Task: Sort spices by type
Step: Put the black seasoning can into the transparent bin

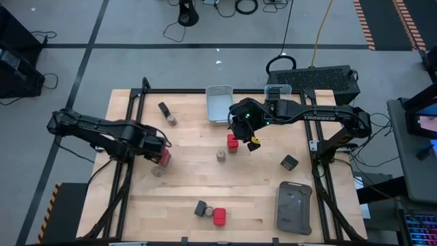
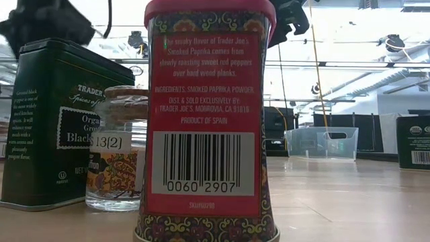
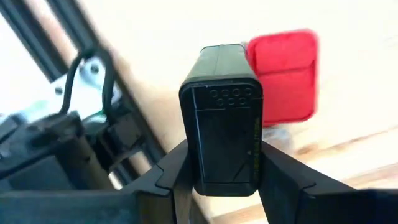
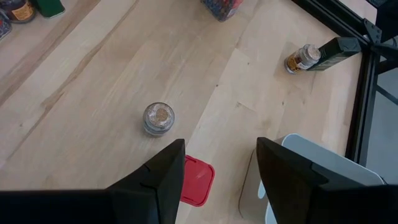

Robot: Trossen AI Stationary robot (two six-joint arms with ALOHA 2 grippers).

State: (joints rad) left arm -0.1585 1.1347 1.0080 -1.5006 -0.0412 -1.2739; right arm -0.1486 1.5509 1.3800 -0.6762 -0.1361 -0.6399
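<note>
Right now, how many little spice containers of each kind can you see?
Red-capped: 3
Dark tins: 4, one gripped in the left fingers
Round jars: 4
Total: 11

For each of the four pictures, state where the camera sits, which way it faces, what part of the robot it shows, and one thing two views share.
High: overhead, facing down; both arms, table.
Low: table height, facing level; red tin close up, arm parts above.
Left wrist: on the left arm; left gripper shut on a black tin.
Right wrist: on the right arm, facing down; right gripper open.
Shared: round jar, also in high.
</note>
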